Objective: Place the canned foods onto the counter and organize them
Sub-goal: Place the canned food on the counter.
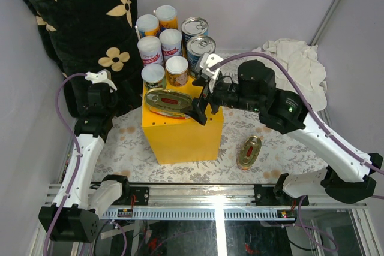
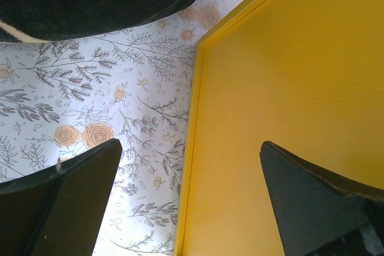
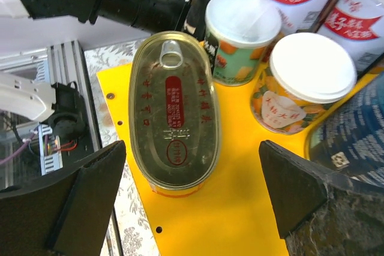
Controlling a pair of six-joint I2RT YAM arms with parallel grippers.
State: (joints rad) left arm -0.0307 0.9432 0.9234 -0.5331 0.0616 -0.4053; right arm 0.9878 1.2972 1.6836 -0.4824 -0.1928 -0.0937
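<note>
Your right fingers [image 3: 312, 196] are spread wide and hold nothing. The gold oval tin [image 3: 175, 112] lies flat, lid up, on the yellow box [image 3: 240, 220], below and between them. I take this to be an adjustment of that tin, so the aim now is to close on it briefly and set it right.

After that, lift straight up before you swing sideways. In the top view the fingers hang close over the tin's right end, and the tin sits near the box's front-left edge, so a sideways drag could skid it off. Mind the two short cans just beyond it, the green-labelled one [image 3: 240, 37] and the white-lidded one [image 3: 303, 82]. They stand just beside the tin and would likely tip if the wrist brushed them. The taller cans [image 1: 161, 43] crowd in behind; whether all of them stand on the box I cannot tell.

A second oval tin [image 1: 248, 151] lies on the tabletop [image 1: 126, 148] to the right of the box, well apart from it, and is probably your next pick. The bare yellow to the right of the first tin looks like the only room left, so plan to set it down parallel to that one.

Your left fingers [image 2: 66, 202] are open and empty, low beside the box's left wall over the flowered cloth. Hold them clear of the box.
</note>
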